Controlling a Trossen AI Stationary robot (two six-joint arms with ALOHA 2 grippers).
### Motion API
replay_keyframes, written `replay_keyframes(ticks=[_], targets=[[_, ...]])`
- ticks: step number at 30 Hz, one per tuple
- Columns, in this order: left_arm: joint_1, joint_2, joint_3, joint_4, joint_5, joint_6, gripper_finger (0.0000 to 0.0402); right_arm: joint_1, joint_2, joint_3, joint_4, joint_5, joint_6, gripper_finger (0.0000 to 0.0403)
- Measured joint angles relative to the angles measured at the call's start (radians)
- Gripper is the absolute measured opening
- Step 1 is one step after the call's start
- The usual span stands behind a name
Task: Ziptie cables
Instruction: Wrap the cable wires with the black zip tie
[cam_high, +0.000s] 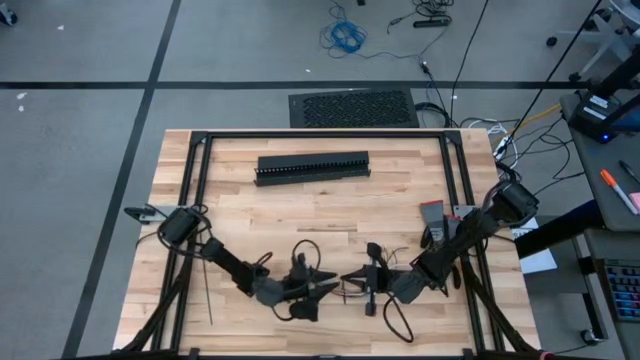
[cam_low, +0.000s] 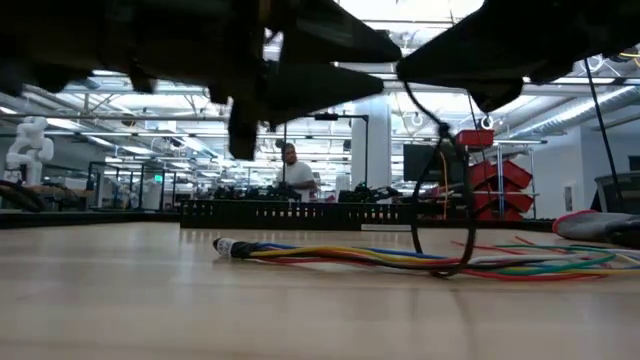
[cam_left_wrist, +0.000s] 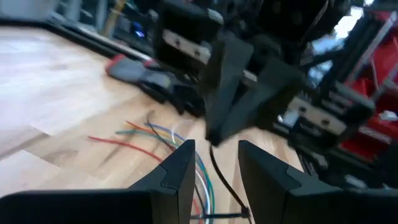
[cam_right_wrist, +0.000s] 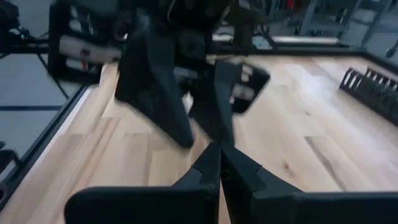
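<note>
Cables (cam_low: 400, 262) lie loose on the table (cam_high: 400, 200) near its front edge, beneath both grippers. Left gripper (cam_left_wrist: 214, 165) stands part open, a thin dark ziptie (cam_left_wrist: 227, 183) running between its fingers (held or not: cannot tell). Right gripper (cam_right_wrist: 219, 163) is fully closed, apparently on nothing. Judged: wires light, limp, prone to splay; take the bundle mid-length. Ziptie springy and slippery.

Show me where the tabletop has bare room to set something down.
Bare wood lies between the black slotted duct and the grippers, and left of the duct. Crowded: front centre, where left gripper and right gripper meet over the cables.
</note>
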Motion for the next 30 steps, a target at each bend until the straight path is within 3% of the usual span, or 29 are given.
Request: replay_keyframes(ticks=[5,22,30], targets=[[0.017,0.000,0.000,-0.015,0.044,0.008,0.0121,-0.009,0.043,0.000,0.117,0.000,-0.089,0.0000],[0.029,0.002,0.000,-0.071,0.076,0.024,0.0118,-0.008,0.044,0.000,0.200,0.006,-0.174,0.0000],[0.030,0.002,0.000,-0.079,0.079,0.052,0.0055,-0.006,0.044,0.000,0.210,0.005,-0.183,0.0000]])
